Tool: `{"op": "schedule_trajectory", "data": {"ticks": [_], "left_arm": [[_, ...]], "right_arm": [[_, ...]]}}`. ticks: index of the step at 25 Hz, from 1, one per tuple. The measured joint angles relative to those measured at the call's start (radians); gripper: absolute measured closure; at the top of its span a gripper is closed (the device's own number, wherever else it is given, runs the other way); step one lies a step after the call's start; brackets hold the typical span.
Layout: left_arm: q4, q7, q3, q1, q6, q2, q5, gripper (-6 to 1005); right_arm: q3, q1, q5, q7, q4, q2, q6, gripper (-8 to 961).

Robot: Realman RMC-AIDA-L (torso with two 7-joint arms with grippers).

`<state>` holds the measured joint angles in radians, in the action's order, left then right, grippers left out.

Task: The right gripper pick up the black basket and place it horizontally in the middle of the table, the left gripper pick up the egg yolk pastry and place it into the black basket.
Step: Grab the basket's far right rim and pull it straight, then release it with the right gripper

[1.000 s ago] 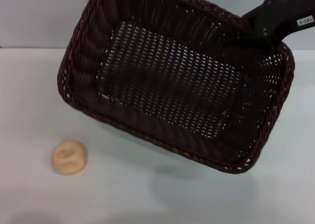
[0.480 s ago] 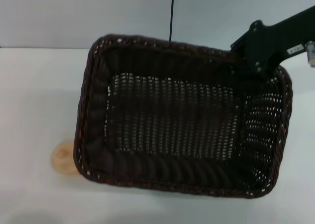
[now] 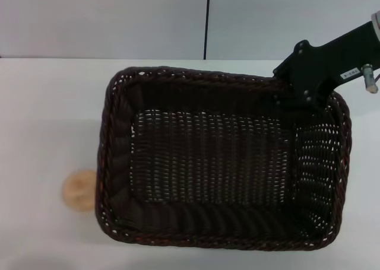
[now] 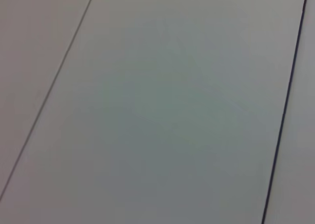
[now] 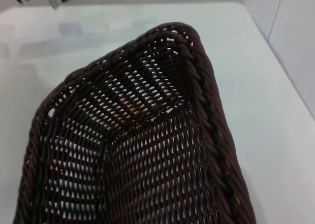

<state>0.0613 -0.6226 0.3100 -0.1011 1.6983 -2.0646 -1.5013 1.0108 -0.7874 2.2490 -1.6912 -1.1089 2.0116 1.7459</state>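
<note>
The black basket sits level in the middle of the white table, its long side running left to right. I cannot tell whether it rests on the table. My right gripper holds the basket's far right rim corner, and its fingertips are hidden by the rim. The right wrist view looks down into the basket. The egg yolk pastry lies on the table at the basket's near left side, its right edge hidden by the rim. A tan patch shows through the weave. My left gripper is out of view.
A grey wall with a dark vertical seam stands behind the table. The left wrist view shows only pale panels with a dark seam. Bare table lies left of the basket and along its far side.
The basket has swung from tilted and raised to level and lower, shifting toward me. It now covers the right edge of the pastry. The right gripper came down with it.
</note>
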Motion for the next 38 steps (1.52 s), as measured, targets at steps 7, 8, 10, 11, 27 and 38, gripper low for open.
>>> {"op": "schedule_trajectory", "data": {"ticks": [7, 8, 10, 11, 27, 38], "left_arm": [[-0.007, -0.008, -0.027, 0.006, 0.015, -0.001, 0.000, 333], [-0.007, -0.008, -0.027, 0.006, 0.015, -0.001, 0.000, 333], [-0.013, -0.008, -0.034, 0.011, 0.016, -0.001, 0.000, 332], [-0.018, -0.008, -0.038, 0.012, 0.016, -0.001, -0.001, 332], [-0.036, 0.000, -0.055, 0.014, 0.026, -0.001, 0.000, 332], [-0.038, 0.000, -0.059, 0.009, 0.026, -0.003, 0.000, 333]], "right_arm": [[0.002, -0.037, 0.051, 0.010, 0.017, 0.001, -0.005, 804], [0.002, -0.038, 0.054, 0.011, 0.016, 0.001, -0.006, 804], [0.002, -0.042, 0.064, 0.014, 0.014, 0.001, -0.010, 804], [0.002, -0.044, 0.069, 0.015, 0.014, 0.001, -0.014, 805], [0.018, -0.066, 0.122, 0.023, 0.006, 0.001, -0.029, 807], [0.031, -0.063, 0.165, 0.019, 0.001, 0.025, -0.050, 808]]}}
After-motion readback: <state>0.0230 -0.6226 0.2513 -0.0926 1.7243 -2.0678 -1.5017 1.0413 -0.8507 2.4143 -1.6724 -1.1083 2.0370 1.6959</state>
